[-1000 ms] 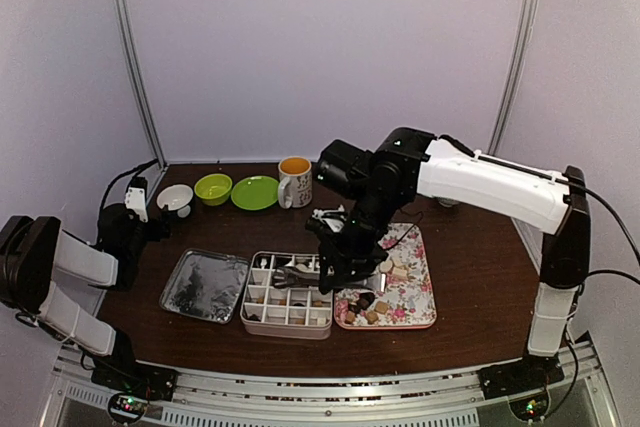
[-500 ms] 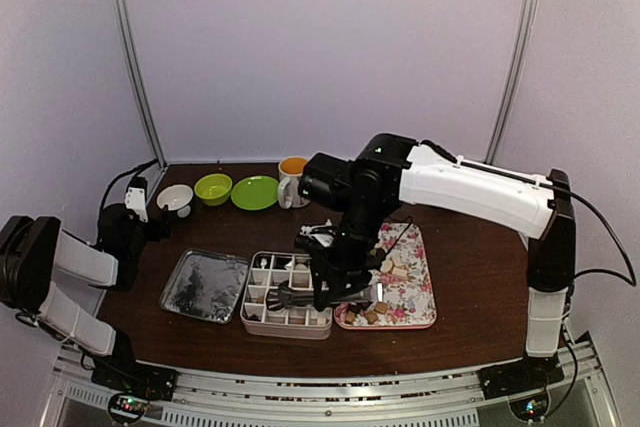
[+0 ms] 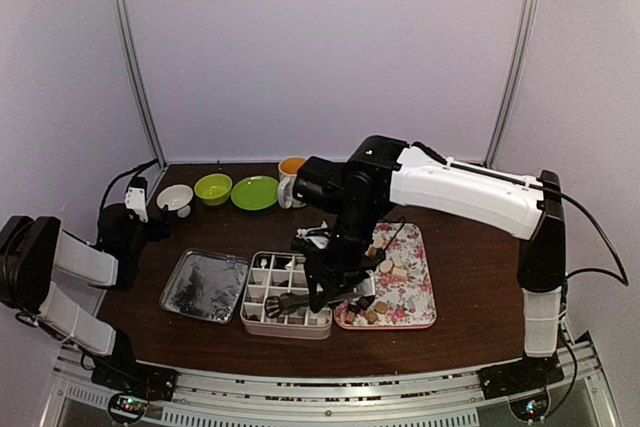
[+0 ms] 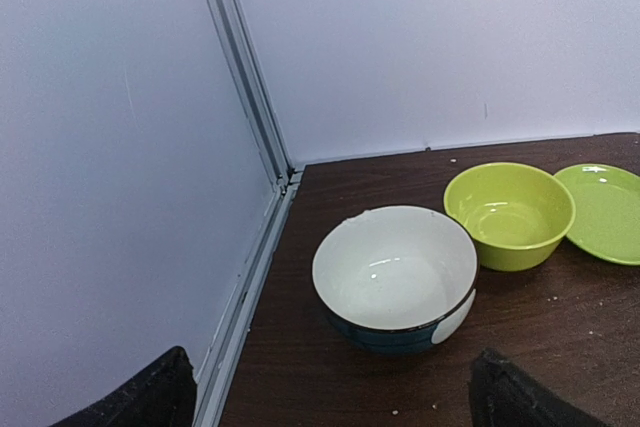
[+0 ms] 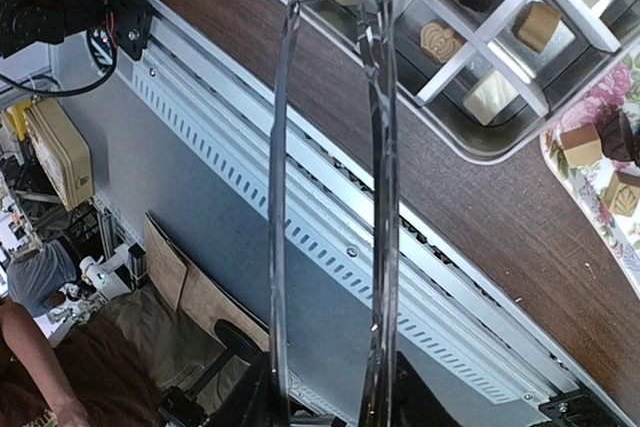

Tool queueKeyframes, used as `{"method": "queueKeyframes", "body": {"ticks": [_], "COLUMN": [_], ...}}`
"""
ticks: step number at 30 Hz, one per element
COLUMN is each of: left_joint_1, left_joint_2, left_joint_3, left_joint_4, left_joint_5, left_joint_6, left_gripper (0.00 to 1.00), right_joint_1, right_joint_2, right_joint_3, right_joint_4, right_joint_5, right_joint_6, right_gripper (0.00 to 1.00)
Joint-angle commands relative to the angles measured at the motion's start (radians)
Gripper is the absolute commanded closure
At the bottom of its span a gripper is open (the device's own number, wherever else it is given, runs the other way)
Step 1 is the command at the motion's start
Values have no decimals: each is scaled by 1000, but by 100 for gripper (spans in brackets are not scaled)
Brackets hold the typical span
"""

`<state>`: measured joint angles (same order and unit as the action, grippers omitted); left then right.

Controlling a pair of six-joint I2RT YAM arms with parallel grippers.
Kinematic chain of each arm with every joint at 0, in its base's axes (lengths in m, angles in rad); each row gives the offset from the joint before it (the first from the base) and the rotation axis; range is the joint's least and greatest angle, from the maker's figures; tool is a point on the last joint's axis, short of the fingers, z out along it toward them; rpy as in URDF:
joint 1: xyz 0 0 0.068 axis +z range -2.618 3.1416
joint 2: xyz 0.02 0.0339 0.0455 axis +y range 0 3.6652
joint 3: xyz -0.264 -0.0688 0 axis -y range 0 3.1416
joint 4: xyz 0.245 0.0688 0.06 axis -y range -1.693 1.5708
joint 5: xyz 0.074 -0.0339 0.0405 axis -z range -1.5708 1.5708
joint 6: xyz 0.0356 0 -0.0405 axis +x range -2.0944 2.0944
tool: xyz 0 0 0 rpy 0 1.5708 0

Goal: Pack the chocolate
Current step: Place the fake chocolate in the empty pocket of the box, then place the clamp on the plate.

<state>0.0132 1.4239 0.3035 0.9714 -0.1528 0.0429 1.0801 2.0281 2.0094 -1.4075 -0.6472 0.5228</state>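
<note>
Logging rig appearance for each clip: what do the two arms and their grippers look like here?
Both arms have white shell links with black joints: right arm, left arm. A thin black cable runs along the right arm's upper link. The left fingers and right gripper are black.

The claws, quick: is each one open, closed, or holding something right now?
Left claw: open, holding nothing.
Right claw: closed on the metal tongs.
</note>
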Motion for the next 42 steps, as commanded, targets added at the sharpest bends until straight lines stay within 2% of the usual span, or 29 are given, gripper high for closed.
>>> {"method": "queueKeyframes", "body": {"ticks": [1, 8, 15, 19, 23, 32, 42], "left_joint_1": [7, 7, 6, 7, 7, 7, 7], "left_joint_2": [1, 1, 1, 1, 0, 0, 1], "left_joint_3": [22, 22, 22, 22, 22, 22, 22], "left_joint_4": [52, 53, 52, 53, 53, 52, 53], "left_joint_5": [-2, -1, -1, -2, -2, -1, -1], "left_joint_6": [-6, -6, -6, -6, -6, -6, -6], "left_gripper": [2, 2, 2, 2, 2, 2, 2], "right_joint_1": [-18, -101, -194, -252, -298, -356, -358], "right_joint_2": [-48, -220, -379, -408, -378, -240, -187], "right_joint_3": [12, -148, -375, -470, -492, -433, -478], "right_joint_4": [23, 157, 184, 225, 230, 210, 168], "right_joint_5": [87, 293, 547, 593, 649, 654, 569], "right_joint_6": [29, 142, 232, 252, 261, 240, 165], "right_gripper": [66, 69, 68, 68, 68, 66, 52]}}
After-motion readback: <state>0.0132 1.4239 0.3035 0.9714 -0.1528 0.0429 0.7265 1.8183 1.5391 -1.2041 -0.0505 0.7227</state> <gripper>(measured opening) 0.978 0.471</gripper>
